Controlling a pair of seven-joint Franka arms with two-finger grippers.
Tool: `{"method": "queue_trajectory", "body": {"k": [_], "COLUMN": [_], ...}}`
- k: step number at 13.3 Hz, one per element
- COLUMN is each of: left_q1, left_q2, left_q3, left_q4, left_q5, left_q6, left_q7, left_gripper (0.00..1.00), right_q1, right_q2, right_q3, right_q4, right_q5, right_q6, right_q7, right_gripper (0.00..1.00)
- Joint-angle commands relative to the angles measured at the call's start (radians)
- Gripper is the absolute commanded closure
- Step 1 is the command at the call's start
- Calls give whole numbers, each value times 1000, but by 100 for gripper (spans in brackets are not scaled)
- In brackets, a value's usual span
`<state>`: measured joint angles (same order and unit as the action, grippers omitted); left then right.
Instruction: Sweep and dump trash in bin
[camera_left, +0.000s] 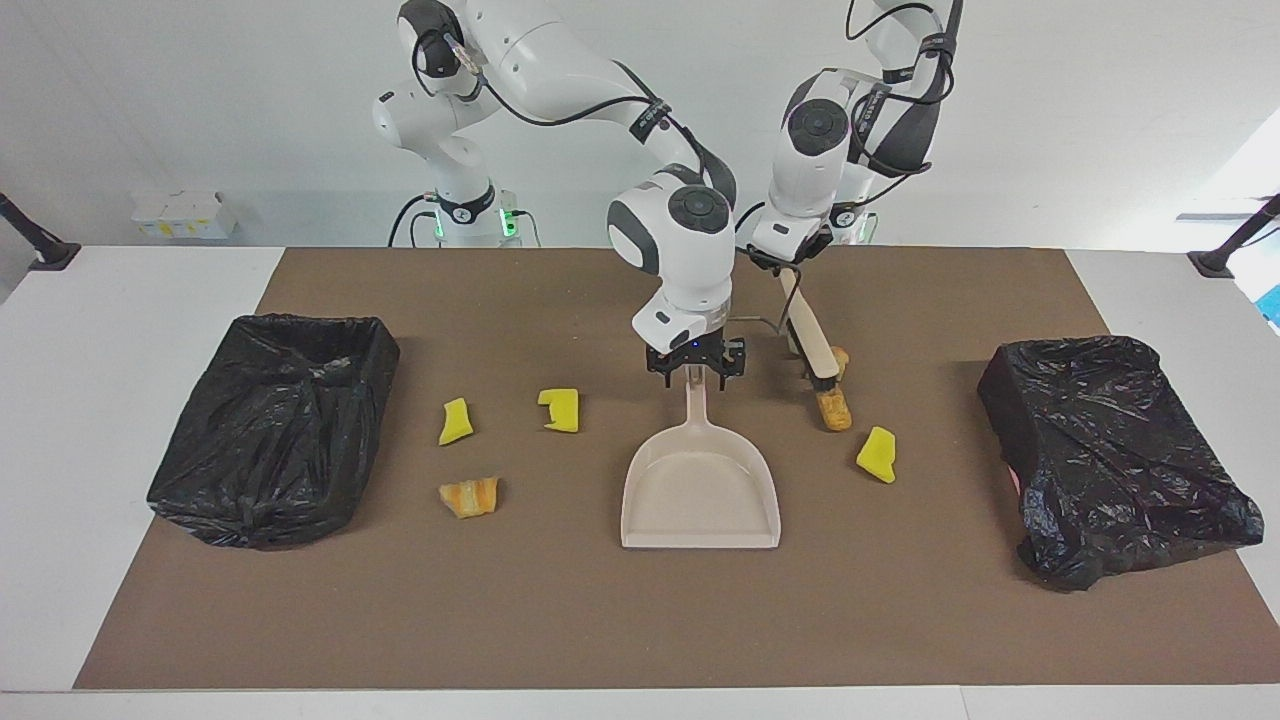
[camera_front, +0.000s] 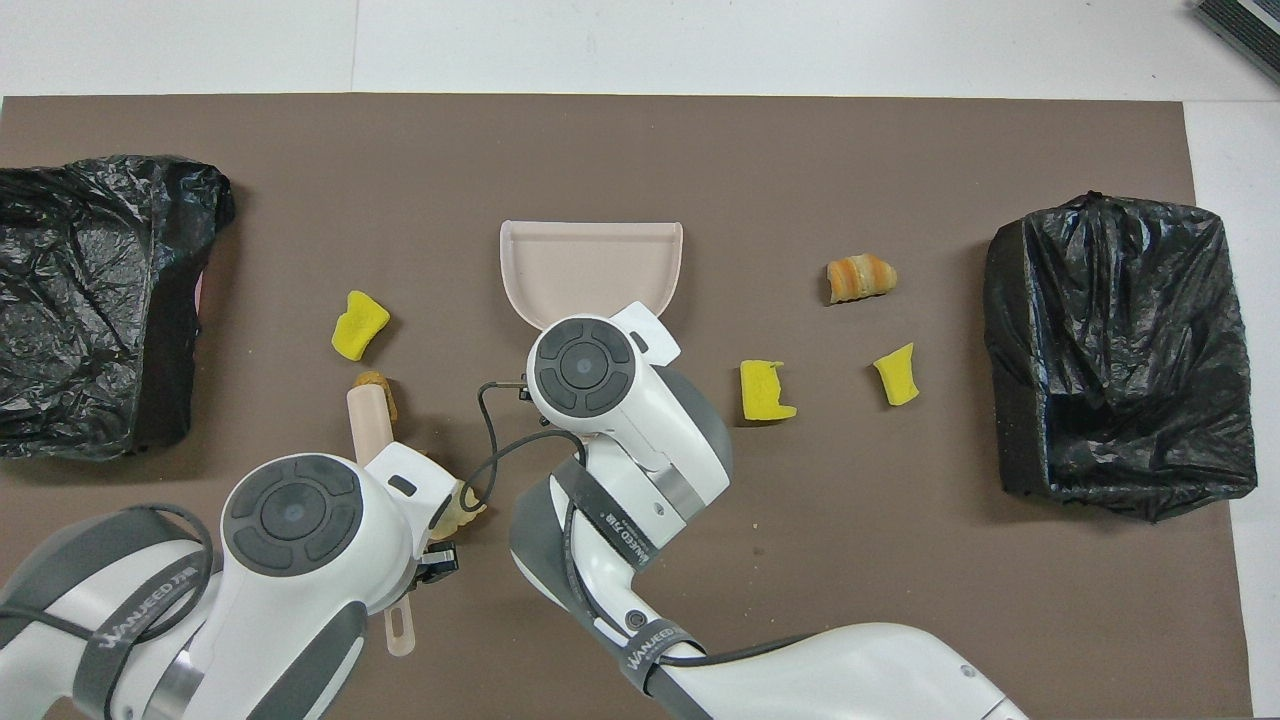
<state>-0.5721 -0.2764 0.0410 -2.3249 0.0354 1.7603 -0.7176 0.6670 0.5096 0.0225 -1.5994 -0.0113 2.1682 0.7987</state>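
Observation:
The beige dustpan (camera_left: 700, 490) (camera_front: 590, 265) lies flat mid-mat, its handle pointing toward the robots. My right gripper (camera_left: 693, 372) is down at the tip of that handle. My left gripper (camera_left: 787, 262) is shut on the beige brush (camera_left: 812, 345) (camera_front: 368, 425), whose head is held up over two bread lumps (camera_left: 835, 409) (camera_front: 374, 381). More trash lies around. There is a yellow chunk (camera_left: 877, 454) (camera_front: 358, 324) beside the lumps. Toward the right arm's end lie two yellow chunks (camera_left: 560, 409) (camera_left: 456, 421) and a bread lump (camera_left: 470, 496) (camera_front: 860, 278).
Two bins lined with black bags stand on the brown mat, one at the right arm's end (camera_left: 270, 425) (camera_front: 1120, 350), one at the left arm's end (camera_left: 1110, 455) (camera_front: 95, 300). White table borders the mat.

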Motion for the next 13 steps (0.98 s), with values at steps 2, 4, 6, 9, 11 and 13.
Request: {"method": "queue_trajectory", "body": {"k": [2, 4, 6, 9, 11, 13], "left_q1": [81, 121, 167, 222, 233, 253], "left_q2": [-21, -21, -30, -38, -35, -37], "left_q3": [-10, -10, -10, -10, -10, -10], "left_q4": [-27, -36, -57, -80, -105, -143], "left_q5": [26, 26, 26, 26, 26, 26], "left_q6": [-15, -2, 16, 50, 93, 117], "left_q7": [4, 4, 4, 9, 10, 105], "left_gripper": [100, 100, 100, 100, 100, 100], "right_q1": [-3, -6, 0, -7, -9, -9], "right_q2": [-9, -11, -14, -49, -75, -106], "right_q3": [-1, -1, -1, -1, 4, 5], "right_q4": [4, 6, 4, -1, -1, -4], "right_q5": [-41, -41, -41, -19, -18, -18], "right_q6": [4, -2, -4, -25, -79, -158], "right_q7": [11, 4, -19, -32, -91, -230], "right_gripper": [44, 53, 100, 100, 100, 100]}}
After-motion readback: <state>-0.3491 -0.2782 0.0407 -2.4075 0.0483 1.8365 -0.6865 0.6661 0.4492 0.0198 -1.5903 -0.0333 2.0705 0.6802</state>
